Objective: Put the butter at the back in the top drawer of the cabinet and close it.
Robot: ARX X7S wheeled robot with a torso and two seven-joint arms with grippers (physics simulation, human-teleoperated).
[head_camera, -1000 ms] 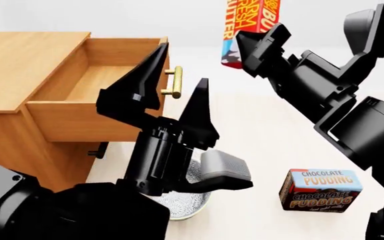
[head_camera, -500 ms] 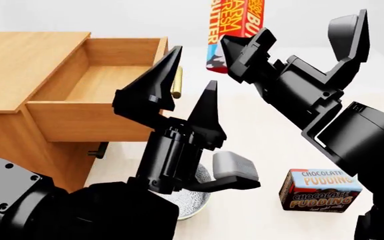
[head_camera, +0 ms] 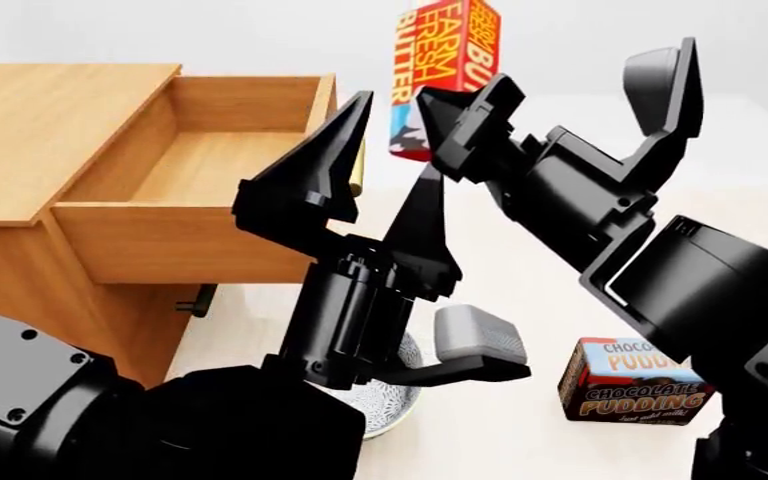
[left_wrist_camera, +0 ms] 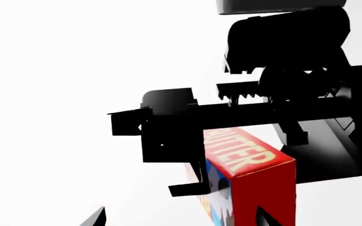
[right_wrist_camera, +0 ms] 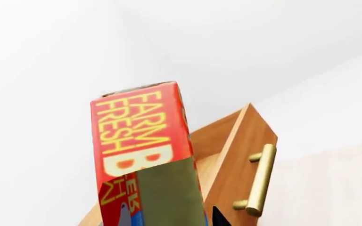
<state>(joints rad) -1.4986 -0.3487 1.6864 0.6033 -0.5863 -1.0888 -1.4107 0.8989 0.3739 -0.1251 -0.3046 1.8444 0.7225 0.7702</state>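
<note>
Right claw (head_camera: 458, 125) clamped on butter (head_camera: 440, 70), held upright in air beside open top drawer (head_camera: 197, 165) front. Left claw (head_camera: 377, 170) spread wide, empty, between. My worry: butter clips drawer front or left claw; tall box may tip from grip.

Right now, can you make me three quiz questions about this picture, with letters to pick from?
1. Where is the butter? A in the bowl; B held in the air by the right gripper; C inside the drawer.
2. What colour is the drawer handle? A brass; B blue; C black.
3. The top drawer is: A shut; B open; C missing.

Answers: 1 B, the box sits up high in the gripper, right of the drawer. 2 A, it shines brass. 3 B, its bare wooden inside shows.
</note>
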